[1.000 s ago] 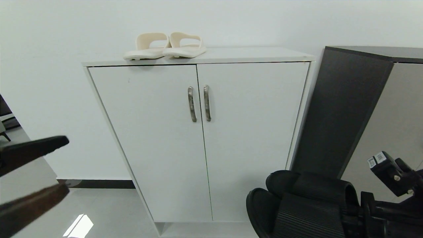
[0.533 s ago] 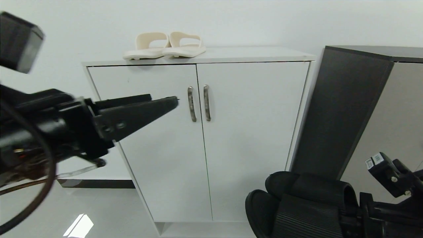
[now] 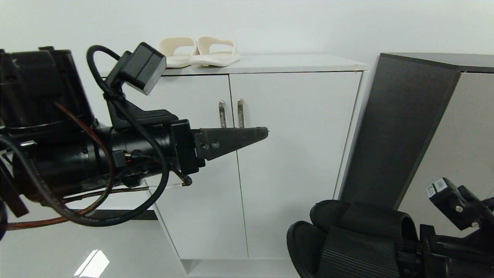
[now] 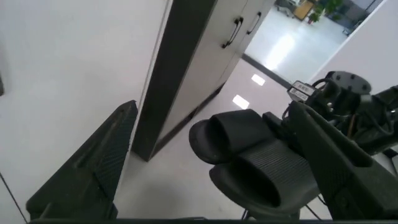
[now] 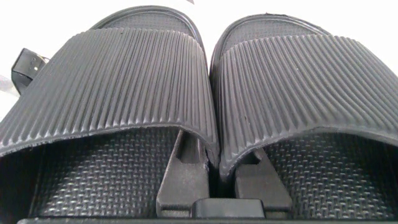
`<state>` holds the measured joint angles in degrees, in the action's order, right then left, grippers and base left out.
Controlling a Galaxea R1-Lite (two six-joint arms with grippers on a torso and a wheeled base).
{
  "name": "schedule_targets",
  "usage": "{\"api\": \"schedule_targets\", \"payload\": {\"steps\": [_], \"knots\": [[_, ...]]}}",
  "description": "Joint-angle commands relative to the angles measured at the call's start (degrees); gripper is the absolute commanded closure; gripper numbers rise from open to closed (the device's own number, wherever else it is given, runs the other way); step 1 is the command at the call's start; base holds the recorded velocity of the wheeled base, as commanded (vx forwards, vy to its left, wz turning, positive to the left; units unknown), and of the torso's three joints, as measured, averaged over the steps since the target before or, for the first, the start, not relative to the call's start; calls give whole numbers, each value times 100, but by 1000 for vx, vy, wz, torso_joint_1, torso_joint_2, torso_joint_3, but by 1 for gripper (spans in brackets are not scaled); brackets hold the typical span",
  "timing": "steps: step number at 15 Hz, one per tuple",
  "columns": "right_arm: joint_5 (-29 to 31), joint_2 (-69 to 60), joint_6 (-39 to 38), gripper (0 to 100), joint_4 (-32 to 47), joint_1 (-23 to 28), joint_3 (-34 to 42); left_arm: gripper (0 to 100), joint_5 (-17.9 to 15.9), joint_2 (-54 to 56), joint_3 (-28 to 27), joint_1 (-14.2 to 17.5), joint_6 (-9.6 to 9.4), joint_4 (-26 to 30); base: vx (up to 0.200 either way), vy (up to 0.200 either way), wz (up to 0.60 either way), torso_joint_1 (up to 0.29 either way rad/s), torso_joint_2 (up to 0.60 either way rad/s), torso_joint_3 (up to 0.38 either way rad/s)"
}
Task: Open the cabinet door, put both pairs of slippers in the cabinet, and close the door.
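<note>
Right end effector (image 5: 214,158) clamps black slippers (image 5: 124,74) by their adjoining walls

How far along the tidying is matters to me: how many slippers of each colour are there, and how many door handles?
Cream slippers: 2, on top of the cabinet
Black slippers: 2, held by the right gripper
Door handles: 2
Total: 6
</note>
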<state>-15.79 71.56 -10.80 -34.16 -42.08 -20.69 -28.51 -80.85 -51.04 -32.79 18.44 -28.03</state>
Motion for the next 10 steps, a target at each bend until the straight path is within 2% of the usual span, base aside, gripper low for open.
{"api": "schedule_targets", "payload": {"steps": [1, 3, 6, 10], "knots": [[-3, 16, -1, 100, -3, -11, 3, 0, 30, -423, -108, 27, -8, -1, 0, 0, 0, 0, 0, 0], [-3, 16, -1, 100, -3, -11, 3, 0, 206, -590, -213, 186, -34, -10, 0, 0, 0, 0, 0, 0], [-3, 25, -1, 100, -3, -11, 3, 0, 839, -889, -398, 502, -87, -326, 0, 0, 0, 0, 0, 0], [5, 7, -1, 100, -3, -11, 3, 0, 900, -1126, -530, 555, -69, -493, 0, 0, 0, 0, 0, 0]]}}
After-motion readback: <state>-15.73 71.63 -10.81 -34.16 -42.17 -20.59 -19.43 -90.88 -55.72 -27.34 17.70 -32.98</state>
